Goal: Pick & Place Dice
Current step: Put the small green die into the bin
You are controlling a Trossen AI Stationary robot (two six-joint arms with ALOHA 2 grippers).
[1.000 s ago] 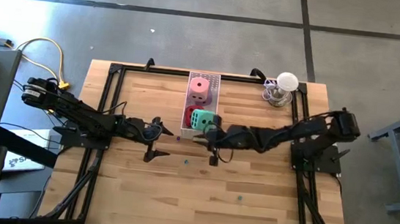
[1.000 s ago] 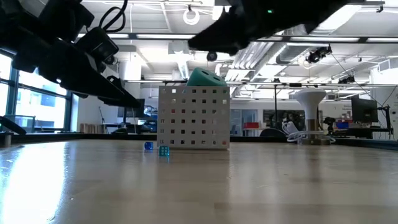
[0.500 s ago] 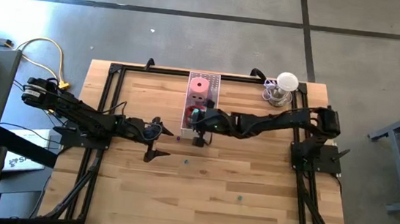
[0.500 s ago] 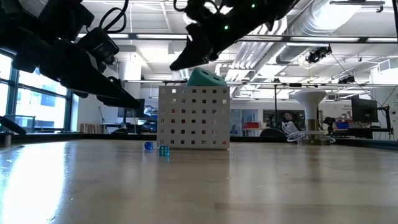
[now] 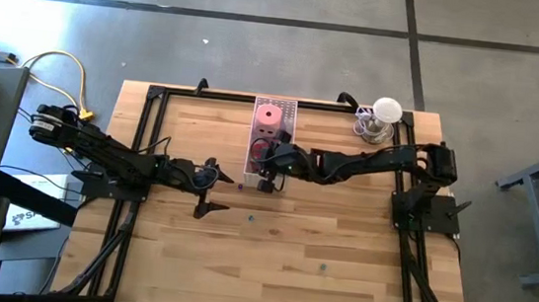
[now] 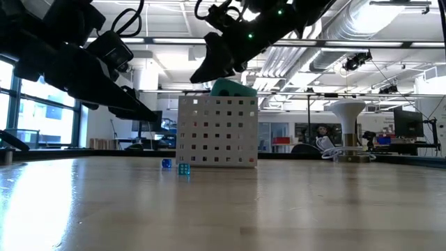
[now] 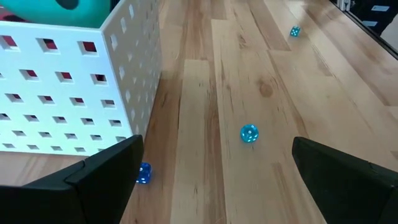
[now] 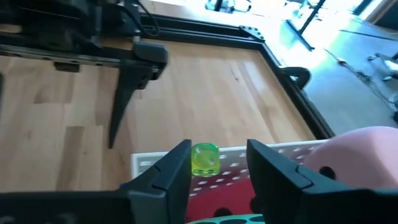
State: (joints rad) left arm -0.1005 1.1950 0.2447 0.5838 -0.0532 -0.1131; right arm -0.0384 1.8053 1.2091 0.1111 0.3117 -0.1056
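No text can be read anywhere (only dice pips show).

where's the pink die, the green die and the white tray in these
pink die (image 5: 271,117), high view, on its top face
green die (image 6: 233,88), low view, on the part showing above the tray wall
white tray (image 6: 216,132), low view, on its perforated front wall
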